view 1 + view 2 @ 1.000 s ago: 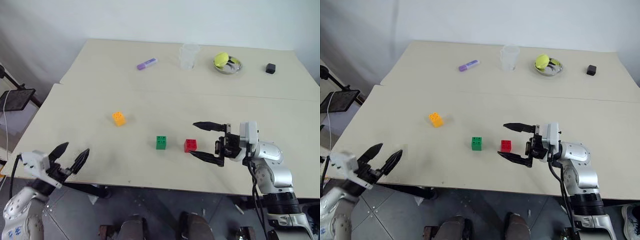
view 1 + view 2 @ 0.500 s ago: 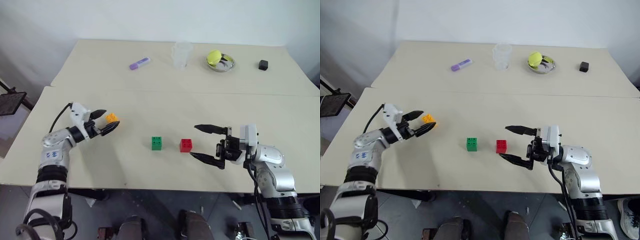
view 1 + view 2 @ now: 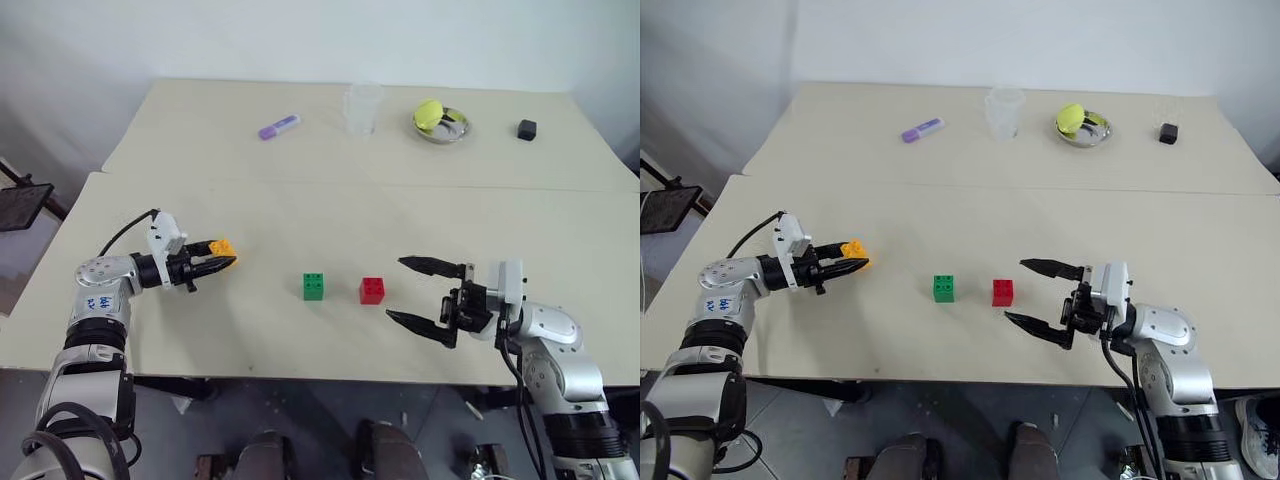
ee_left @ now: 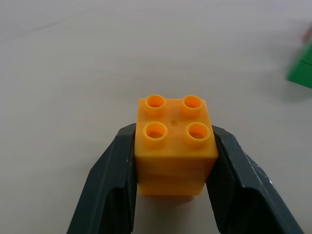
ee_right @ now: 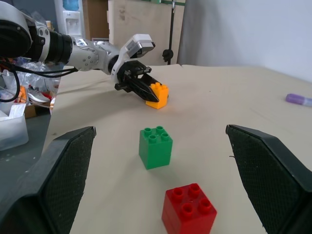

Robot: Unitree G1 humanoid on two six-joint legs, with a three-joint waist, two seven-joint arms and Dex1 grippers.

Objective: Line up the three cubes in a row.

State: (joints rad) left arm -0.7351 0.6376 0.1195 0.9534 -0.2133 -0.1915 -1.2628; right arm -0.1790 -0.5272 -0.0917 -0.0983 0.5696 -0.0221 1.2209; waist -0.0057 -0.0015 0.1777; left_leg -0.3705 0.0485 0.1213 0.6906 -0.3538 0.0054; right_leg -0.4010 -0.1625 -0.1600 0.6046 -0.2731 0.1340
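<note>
**Left gripper clamped on orange-yellow cube; right gripper spread wide**

Left gripper (image 3: 222, 262): closed on the orange-yellow cube (image 4: 174, 145), one black finger pressed against each side face, studs up. Cube position: left part of the near table (image 3: 300, 210), resting on or just above the surface; cannot tell which.

Green cube (image 3: 314, 286): near-centre of the table, upright, well apart from the gripped cube, to its right and slightly nearer.

Red cube (image 3: 372, 290): just right of the green cube, a small gap between, both roughly level in a left-right line.

Right gripper (image 3: 418, 293): fingers wide apart, holding nothing, pointing left, just right of the red cube, not touching.

Far table: purple marker (image 3: 279, 127), clear cup (image 3: 362, 108), metal bowl (image 3: 441, 130) with a yellow-green item, small black block (image 3: 526, 129).
</note>
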